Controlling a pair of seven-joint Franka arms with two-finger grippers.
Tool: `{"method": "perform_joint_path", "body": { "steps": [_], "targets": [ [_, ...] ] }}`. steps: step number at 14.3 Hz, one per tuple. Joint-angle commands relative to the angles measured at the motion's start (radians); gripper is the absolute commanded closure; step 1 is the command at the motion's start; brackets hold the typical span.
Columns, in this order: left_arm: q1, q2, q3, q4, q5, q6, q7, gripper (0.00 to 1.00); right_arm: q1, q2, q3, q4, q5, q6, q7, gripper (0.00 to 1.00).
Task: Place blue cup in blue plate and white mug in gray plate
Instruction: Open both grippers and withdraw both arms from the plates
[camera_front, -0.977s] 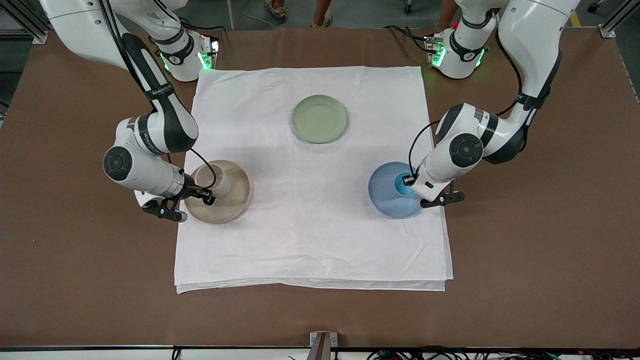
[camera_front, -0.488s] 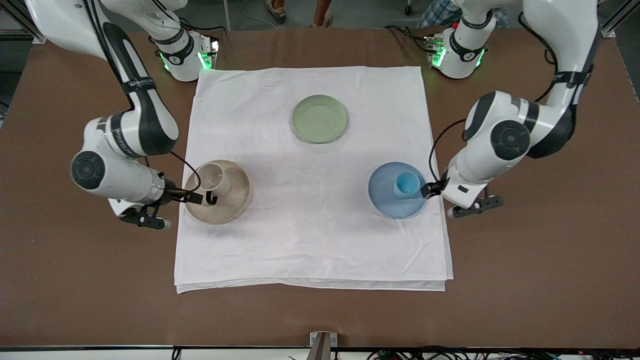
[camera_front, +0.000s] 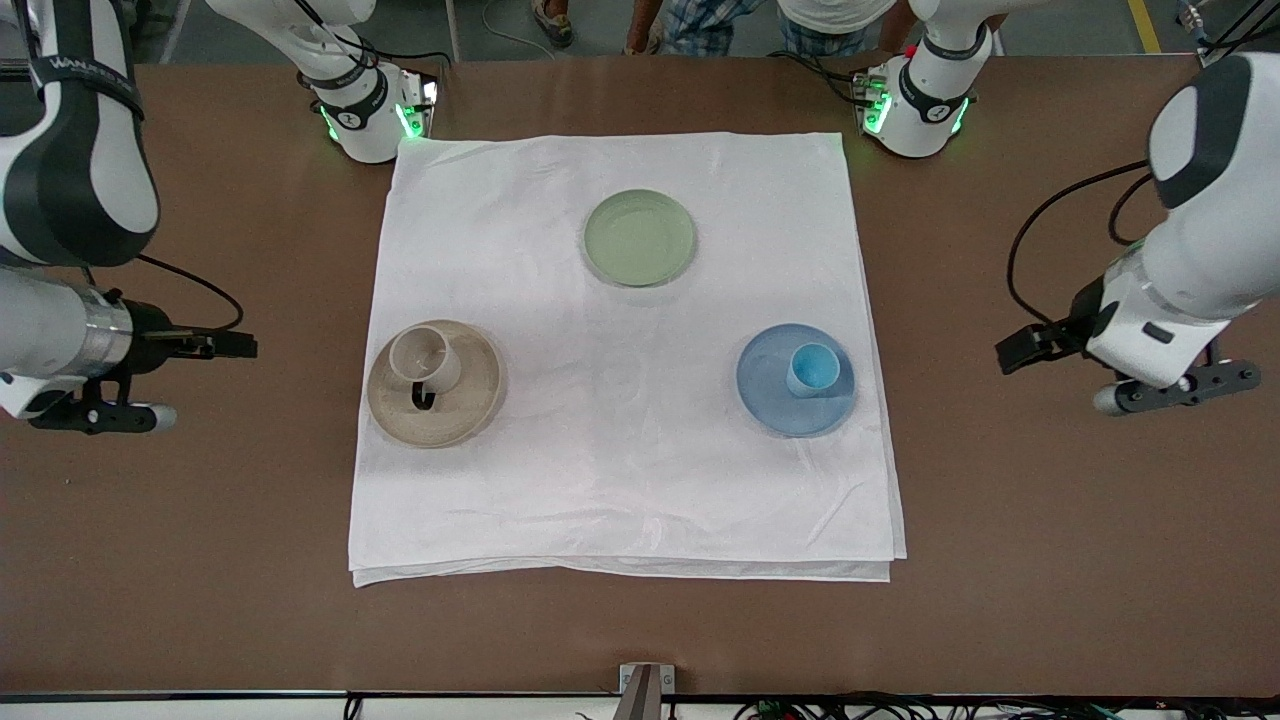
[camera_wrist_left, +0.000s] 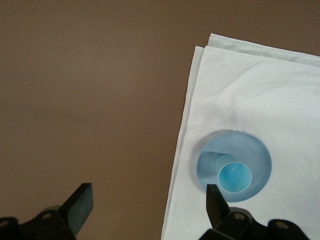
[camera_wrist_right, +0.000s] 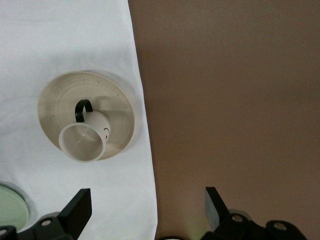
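While both arms hang off the cloth, the two cups stand on their plates. At centre right of the front frame the blue cup (camera_front: 812, 369) sits upright in the blue plate (camera_front: 768, 390), off-centre toward the left arm's end of the table and close to the plate's rim there. The plate itself lies near the white cloth's (camera_front: 620, 480) edge on that side, with only a narrow strip of cloth between rim and bare brown table (camera_front: 640, 630).

At centre left of the frame the white mug (camera_front: 425, 359) stands on the gray plate (camera_front: 470, 400), its dark loop handle turned toward the front camera. This plate's rim nearly meets the cloth's edge at the right arm's end. A green plate (camera_front: 639, 238) lies in the upper middle, farther from the camera than both.

The left gripper (camera_front: 1018, 349) hangs at the right edge of the frame over bare table, well apart from the blue plate, its fingers (camera_wrist_left: 80, 202) spread wide and holding nothing. The right gripper (camera_front: 228, 345) hangs at the left edge over bare table, well clear of the gray plate, its fingers (camera_wrist_right: 76, 207) likewise spread and empty.

Wide open cloth lies between the two lower plates and along the lower part of the frame.
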Motion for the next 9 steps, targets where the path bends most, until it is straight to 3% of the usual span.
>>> {"method": "perform_joint_path", "body": {
  "steps": [1,6,9],
  "targets": [
    [0.028,-0.066,-0.004,0.022,0.006,-0.088,0.113,0.00,-0.034,0.003,0.014,0.062,-0.037,-0.042,-0.023,0.00],
    [-0.005,-0.171,0.034,0.008,-0.018,-0.203,0.189,0.00,-0.036,0.002,0.024,0.083,0.024,-0.071,-0.006,0.00],
    [-0.224,-0.264,0.262,-0.102,-0.049,-0.202,0.197,0.00,-0.022,-0.033,0.024,0.074,0.020,-0.075,-0.018,0.00]
  ]
}}
